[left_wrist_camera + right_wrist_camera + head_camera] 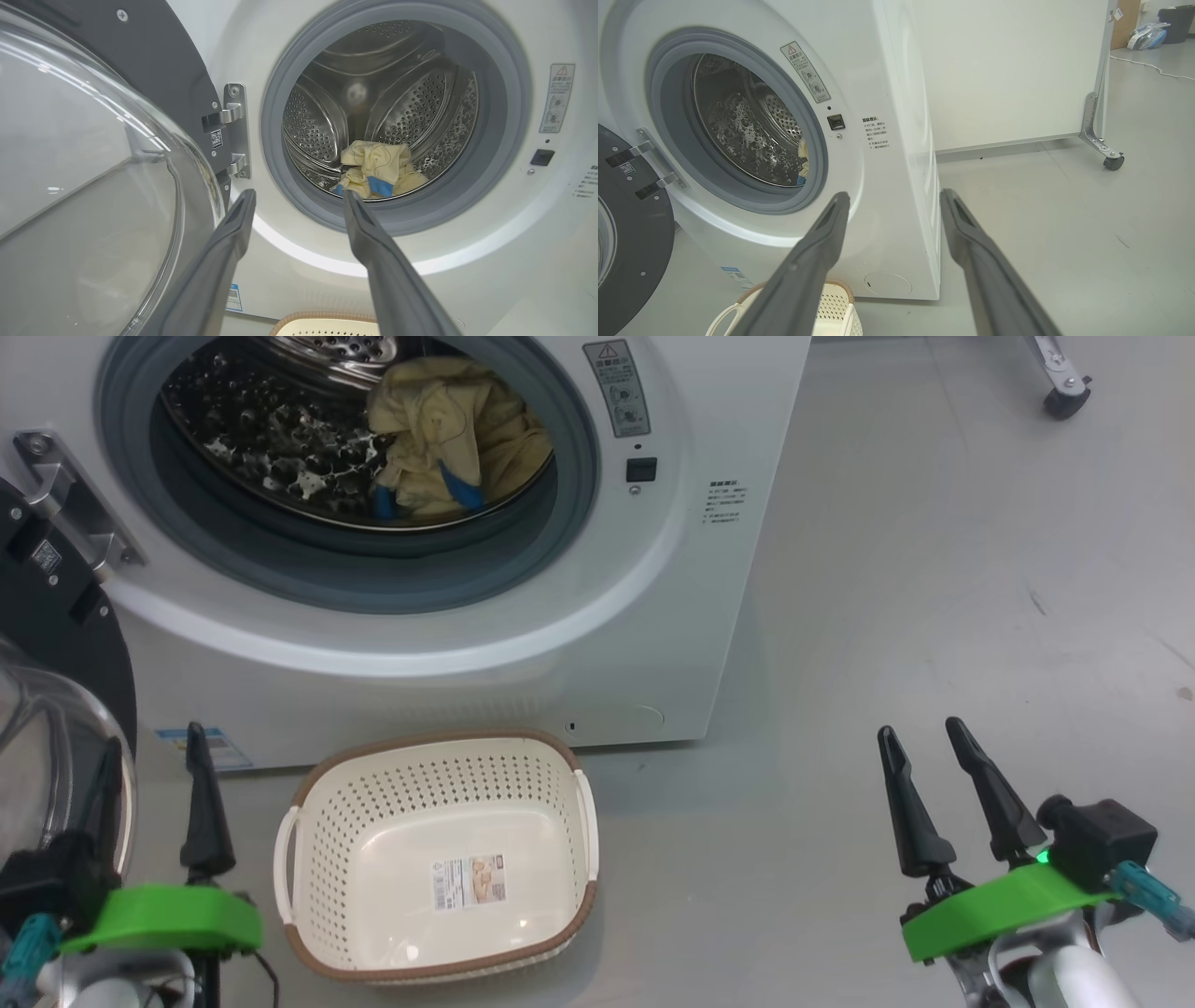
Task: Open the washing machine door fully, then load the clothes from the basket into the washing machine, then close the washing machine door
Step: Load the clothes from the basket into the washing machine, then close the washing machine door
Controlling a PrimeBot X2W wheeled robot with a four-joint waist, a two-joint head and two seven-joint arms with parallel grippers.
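Left of the left jaws stands the door [93,163]. Likely stiff, heavy, slick: push its rim [163,60]. Both jaws released.

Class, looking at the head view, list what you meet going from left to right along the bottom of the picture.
left pincer → basket → right pincer

white washing machine [597,644], cream-yellow clothes [457,434], cream perforated basket [439,775]
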